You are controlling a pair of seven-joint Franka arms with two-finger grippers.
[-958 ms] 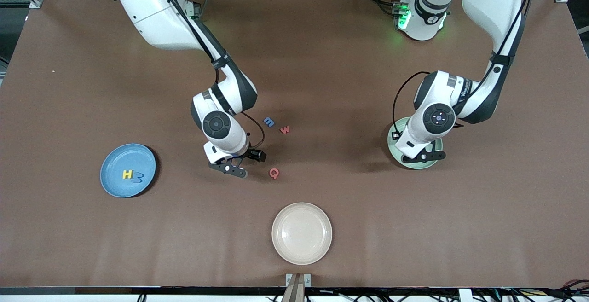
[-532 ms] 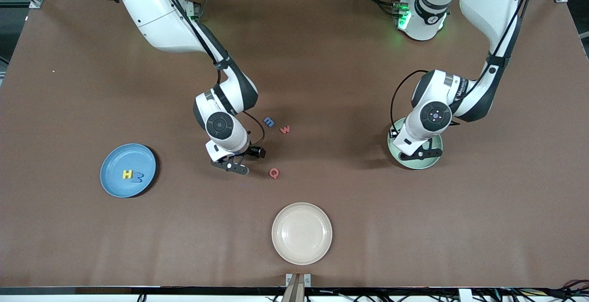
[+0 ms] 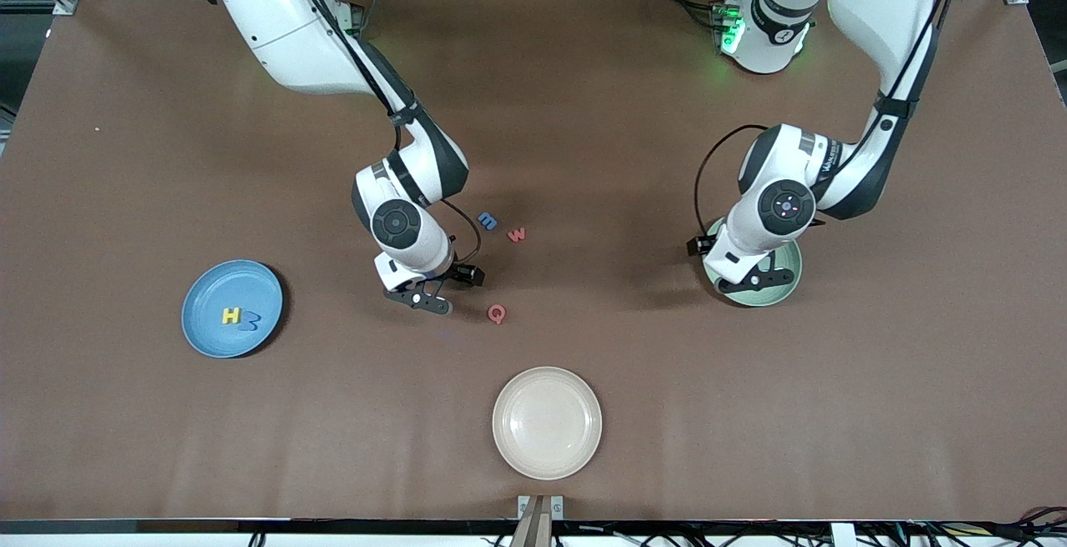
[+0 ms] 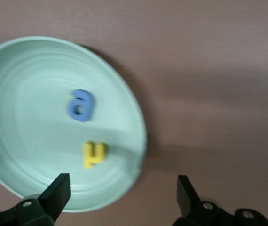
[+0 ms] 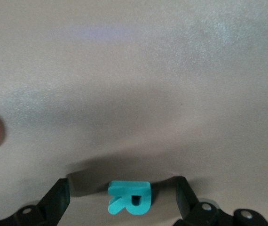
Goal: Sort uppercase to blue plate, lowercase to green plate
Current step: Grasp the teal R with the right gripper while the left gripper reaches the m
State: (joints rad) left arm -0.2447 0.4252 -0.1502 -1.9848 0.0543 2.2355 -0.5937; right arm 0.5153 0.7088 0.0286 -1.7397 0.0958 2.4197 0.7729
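Plates: three, one blue plate (image 3: 232, 308), one green plate (image 3: 771, 287), one cream plate (image 3: 546, 422).

Foam letters visible: eight.
- Uppercase, four: H (image 3: 230, 315), M (image 3: 250, 322), Q (image 3: 496, 313), R (image 5: 129, 197).
- Lowercase, four: m (image 3: 487, 220), w (image 3: 517, 234), a (image 4: 81, 105), yellow letter (image 4: 93, 153).

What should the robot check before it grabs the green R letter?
1. Right gripper open, fingers on either side of the teal R: ok.
2. R lying flat on the table: ok.
3. Blue plate has room beside the H and M: ok.
4. Left gripper open, nothing in it, over the green plate rim: ok.
5. Blue a and yellow letter on the green plate: ok.
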